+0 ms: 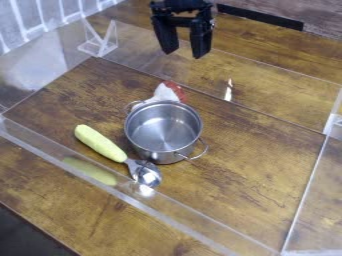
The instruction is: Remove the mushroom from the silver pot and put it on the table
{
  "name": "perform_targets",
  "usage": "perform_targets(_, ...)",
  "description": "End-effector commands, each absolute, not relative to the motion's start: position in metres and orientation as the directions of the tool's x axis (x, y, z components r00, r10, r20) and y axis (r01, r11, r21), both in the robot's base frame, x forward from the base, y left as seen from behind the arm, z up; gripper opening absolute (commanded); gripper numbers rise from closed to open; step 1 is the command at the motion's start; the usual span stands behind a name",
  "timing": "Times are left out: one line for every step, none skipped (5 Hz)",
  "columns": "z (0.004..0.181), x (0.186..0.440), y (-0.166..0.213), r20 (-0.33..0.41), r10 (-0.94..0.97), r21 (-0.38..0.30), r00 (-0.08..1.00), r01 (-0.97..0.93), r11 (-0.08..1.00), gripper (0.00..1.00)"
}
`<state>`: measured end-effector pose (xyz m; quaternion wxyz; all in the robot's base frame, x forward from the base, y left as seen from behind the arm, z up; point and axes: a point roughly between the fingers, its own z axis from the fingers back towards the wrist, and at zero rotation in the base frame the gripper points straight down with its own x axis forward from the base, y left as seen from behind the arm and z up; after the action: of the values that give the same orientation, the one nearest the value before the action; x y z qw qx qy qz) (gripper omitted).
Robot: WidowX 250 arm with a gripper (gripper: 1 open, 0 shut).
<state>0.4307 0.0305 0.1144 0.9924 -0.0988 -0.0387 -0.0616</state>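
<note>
The tabletop (254, 150) is a dark brown surface of wooden planks, ringed by clear acrylic walls (201, 232) along its edges. Near the middle of the tabletop, a little toward the near left corner, stands the silver pot (164, 131), upright, round and shiny, with small loop handles at its sides; its inside shows bare steel. Above the far edge of the tabletop hangs the black end effector (182, 38), pointing downward, its two fingers standing apart with nothing between them, well clear of the pot and of everything else. Left of the pot, toward the near left edge, a spoon's long yellow handle lies flat on the planks, its near end just beside the pot's base. At that end, close to the near edge, lies the spoon's small silver bowl (144, 177), touching or nearly touching the pot's foot. The mushroom (164, 92) rests on the tabletop right behind the pot's far rim, outside the pot, showing a reddish cap and pale stalk; whether it touches the pot cannot be told.
</note>
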Motion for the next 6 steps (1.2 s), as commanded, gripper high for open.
perform_targets(0.149,0.427,0.036,0.161,-0.106,-0.168,0.981,0.133,0.977,1.00)
perform_targets(0.147,0.425,0.036,0.153,-0.107,-0.170,0.982,0.133,0.976,1.00)
perform_targets(0.146,0.423,0.035,0.146,-0.108,-0.173,0.983,0.133,0.976,1.00)
perform_targets(0.145,0.422,0.035,0.138,-0.109,-0.176,0.984,0.133,0.975,1.00)
perform_targets(0.145,0.420,0.035,0.132,-0.111,-0.178,0.985,0.133,0.975,1.00)
perform_targets(0.129,0.417,0.034,0.090,-0.110,-0.186,0.990,0.125,0.974,1.00)
